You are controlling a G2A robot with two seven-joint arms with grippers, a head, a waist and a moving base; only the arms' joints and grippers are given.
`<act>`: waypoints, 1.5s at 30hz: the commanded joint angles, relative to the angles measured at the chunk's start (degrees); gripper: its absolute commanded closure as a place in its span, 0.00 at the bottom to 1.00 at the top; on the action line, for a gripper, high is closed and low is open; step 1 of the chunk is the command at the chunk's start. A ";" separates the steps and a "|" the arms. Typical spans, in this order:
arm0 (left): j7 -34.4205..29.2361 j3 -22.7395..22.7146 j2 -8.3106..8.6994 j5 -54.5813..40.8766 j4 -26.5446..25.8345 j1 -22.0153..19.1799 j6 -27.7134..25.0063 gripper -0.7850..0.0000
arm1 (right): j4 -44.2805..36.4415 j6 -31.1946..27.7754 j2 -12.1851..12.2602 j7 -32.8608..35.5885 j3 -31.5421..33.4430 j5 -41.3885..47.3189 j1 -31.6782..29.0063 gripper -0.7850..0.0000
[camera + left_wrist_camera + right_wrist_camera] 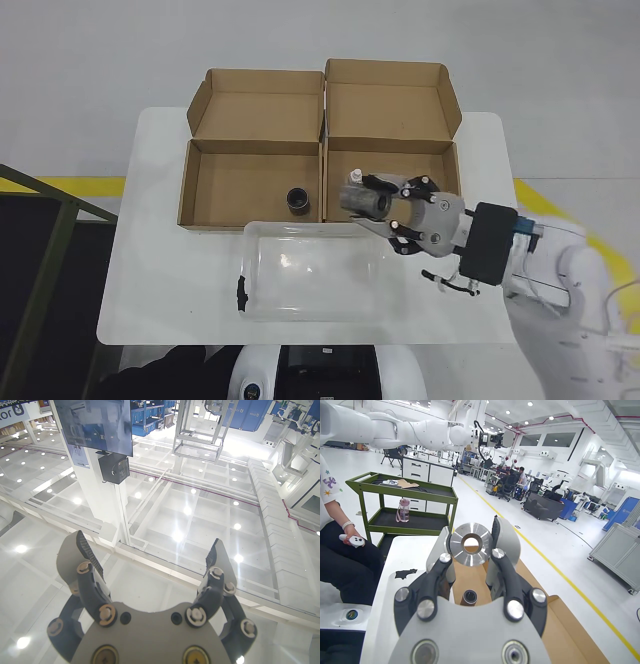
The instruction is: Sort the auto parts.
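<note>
**Setting the metal bushing down inside the right box**

The left gripper [148,538] is standing wide apart, gripping nothing and pointing at the ceiling. On the table, the left cardboard box [235,190] is holding one dark sleeve [298,199] near its front right corner. The clear bin [310,226] is sitting just in front of both boxes. The right gripper [378,203] is clamping a metal bushing [360,202] by its sides over the front left corner of the right cardboard box [440,165]. The release is probably going best with the bushing carried clear of the dividing wall and lowered near the floor, since it is likely to roll.
</note>
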 commanded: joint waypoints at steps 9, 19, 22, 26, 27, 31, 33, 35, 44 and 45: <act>0.00 0.00 0.00 0.00 0.00 0.00 0.00 0.00 | 5.55 1.98 -0.80 3.95 -11.09 -4.14 5.02 1.00; 0.00 0.00 0.00 0.00 0.00 0.00 0.00 0.00 | 14.32 7.20 -2.79 7.97 -22.50 -7.59 13.22 1.00; 0.00 0.00 0.00 0.00 0.00 0.00 0.00 0.00 | 16.82 9.08 -3.52 7.73 -25.17 -8.44 15.21 1.00; 0.00 0.00 0.00 0.00 0.00 0.00 0.00 0.00 | 22.35 11.07 -4.69 7.16 -28.53 -8.18 18.35 1.00; 0.00 0.00 0.00 0.00 0.00 0.00 0.00 0.00 | 23.58 11.47 -5.01 6.99 -29.42 -8.02 19.09 1.00; 0.00 0.00 0.00 0.00 0.00 0.00 0.00 0.00 | 28.47 13.36 -6.35 7.22 -32.73 -7.62 21.99 1.00; 0.00 0.00 0.00 0.00 0.00 0.00 0.00 0.00 | 30.58 14.19 -7.10 7.53 -34.43 -7.39 23.46 1.00; 0.00 0.00 0.00 0.00 0.00 0.00 0.00 0.00 | 32.35 15.04 -7.86 8.11 -36.07 -7.33 24.98 1.00; 0.00 0.00 0.00 0.00 0.00 0.00 0.00 0.00 | 39.62 19.77 -11.69 12.57 -42.53 -7.02 31.49 1.00; 0.00 0.00 0.00 0.00 0.00 0.00 0.00 0.00 | 40.55 20.14 -12.19 13.01 -43.17 -6.49 32.14 1.00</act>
